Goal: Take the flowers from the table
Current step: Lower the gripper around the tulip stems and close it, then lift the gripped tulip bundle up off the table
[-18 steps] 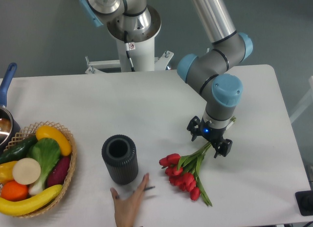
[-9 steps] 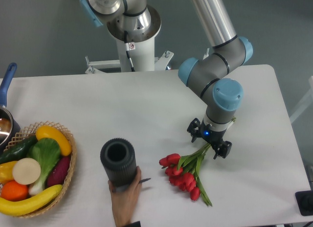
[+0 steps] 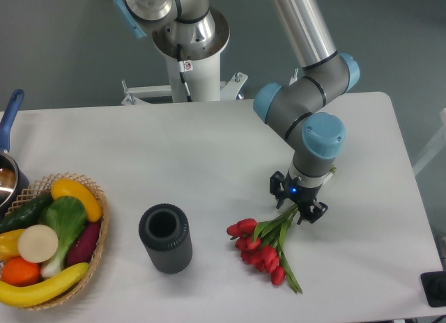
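Note:
The flowers [image 3: 259,248], red tulips with green stems and leaves, lie on the white table [image 3: 209,149] at the front right, heads pointing left and down. My gripper [image 3: 297,202] points straight down over the upper end of the stems. Its jaws have drawn in around the stems and are still partly open. The flowers still rest on the table. The stem ends under the gripper body are hidden.
A black ribbed cylinder [image 3: 165,238] stands upright left of the tulip heads. A wicker basket [image 3: 37,186] of produce sits at the front left, with a pot [image 3: 5,177] behind it. A small black object [image 3: 435,288] lies at the front right corner.
The gripper's jaws have narrowed around the stems. A person's hand gripped the black cylinder, shifted it slightly left and has now left the view.

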### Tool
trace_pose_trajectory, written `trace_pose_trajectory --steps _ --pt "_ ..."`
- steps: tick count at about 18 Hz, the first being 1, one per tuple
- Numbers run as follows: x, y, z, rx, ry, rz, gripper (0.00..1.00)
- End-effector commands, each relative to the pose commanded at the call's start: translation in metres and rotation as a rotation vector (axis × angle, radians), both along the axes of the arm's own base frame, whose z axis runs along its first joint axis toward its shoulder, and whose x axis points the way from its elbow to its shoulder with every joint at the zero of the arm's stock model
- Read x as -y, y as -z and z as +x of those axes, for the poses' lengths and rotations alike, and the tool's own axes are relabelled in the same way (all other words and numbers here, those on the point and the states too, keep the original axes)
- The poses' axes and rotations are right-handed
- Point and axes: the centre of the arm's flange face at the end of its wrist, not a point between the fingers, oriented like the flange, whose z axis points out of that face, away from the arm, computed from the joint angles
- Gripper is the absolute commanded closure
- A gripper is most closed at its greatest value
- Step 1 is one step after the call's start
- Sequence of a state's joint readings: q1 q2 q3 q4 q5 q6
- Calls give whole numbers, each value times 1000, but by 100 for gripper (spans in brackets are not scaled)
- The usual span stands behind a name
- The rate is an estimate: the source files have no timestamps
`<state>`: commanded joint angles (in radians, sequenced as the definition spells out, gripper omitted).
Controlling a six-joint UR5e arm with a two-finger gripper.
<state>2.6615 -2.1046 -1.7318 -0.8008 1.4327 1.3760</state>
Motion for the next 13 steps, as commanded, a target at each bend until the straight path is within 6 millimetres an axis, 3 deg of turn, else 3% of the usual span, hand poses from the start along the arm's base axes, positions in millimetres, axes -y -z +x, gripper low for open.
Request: trace_pose_trajectory --steps 4,7,13 --pt "-1 -2 -1 -6 0 1 78" --pt "-2 -2 -1 -9 0 3 83" --pt "-4 -10 -7 -24 2 14 83"
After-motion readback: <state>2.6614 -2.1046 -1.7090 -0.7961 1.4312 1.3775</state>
